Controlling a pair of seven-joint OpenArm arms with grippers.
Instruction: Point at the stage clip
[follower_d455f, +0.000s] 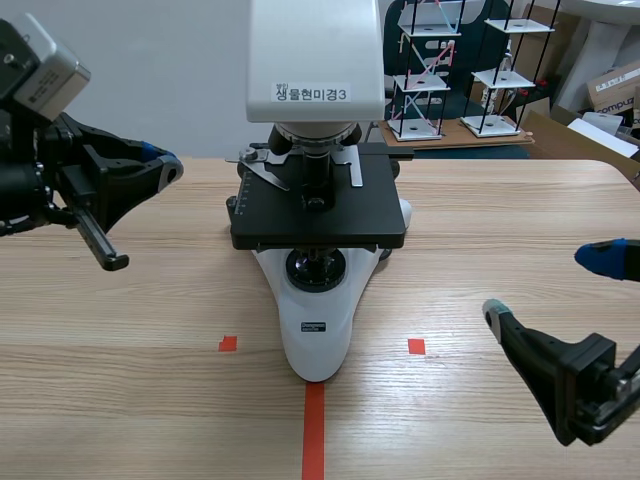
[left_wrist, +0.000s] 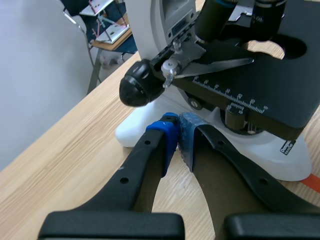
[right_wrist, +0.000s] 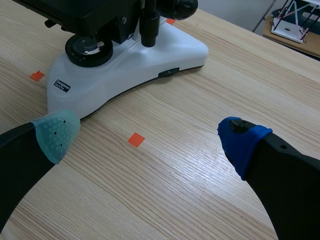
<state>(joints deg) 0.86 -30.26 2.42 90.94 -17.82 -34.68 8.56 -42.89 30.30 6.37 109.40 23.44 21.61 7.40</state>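
l pincer pressed together nr the microscope, tips clear of its stage clip (thin silver arm). r pincer spread wide, front-right of microscope.

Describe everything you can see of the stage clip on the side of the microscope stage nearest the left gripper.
The stage clip is a thin, flat blade of shiny silver metal, tapering to a point. Its broad end is fixed by a round silver post at the edge of the black stage; the blade lies flat on it, pointing toward its middle. No slide is under it. The left gripper, shut, sits lower, beside the white base, not touching the clip.
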